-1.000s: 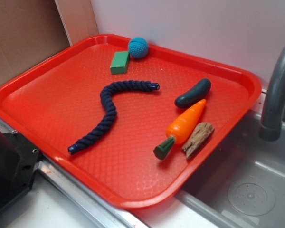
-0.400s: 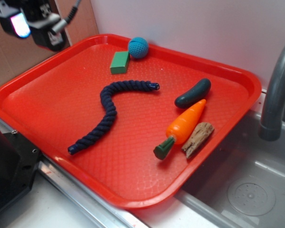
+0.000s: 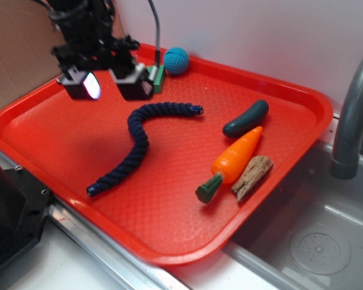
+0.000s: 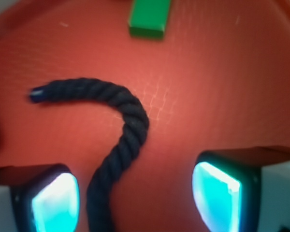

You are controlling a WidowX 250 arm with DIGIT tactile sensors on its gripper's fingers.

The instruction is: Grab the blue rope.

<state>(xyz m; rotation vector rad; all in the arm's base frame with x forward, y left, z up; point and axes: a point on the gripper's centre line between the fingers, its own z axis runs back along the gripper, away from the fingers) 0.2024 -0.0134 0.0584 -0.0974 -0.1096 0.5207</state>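
The blue rope [image 3: 137, 143] lies in an S-curve on the red tray [image 3: 169, 229], dark navy with a shiny blue cap at each end. My gripper [image 3: 106, 84] hangs open above the tray, up and left of the rope's upper bend, not touching it. In the wrist view the rope [image 4: 128, 128] runs down between my two glowing cyan pads [image 4: 55, 203], closer to the left one, and my gripper [image 4: 135, 200] holds nothing.
A green block [image 3: 160, 77] and a light blue knitted ball [image 3: 176, 60] sit at the tray's back, the block partly hidden by my gripper. A dark green cucumber [image 3: 246, 118], toy carrot [image 3: 233, 160] and wood piece [image 3: 251, 176] lie right. A sink and faucet [image 3: 351, 121] border the tray's right side.
My gripper came in from the upper left and moved right and down over the tray, now near the rope's upper bend. The rope and other objects have not moved.
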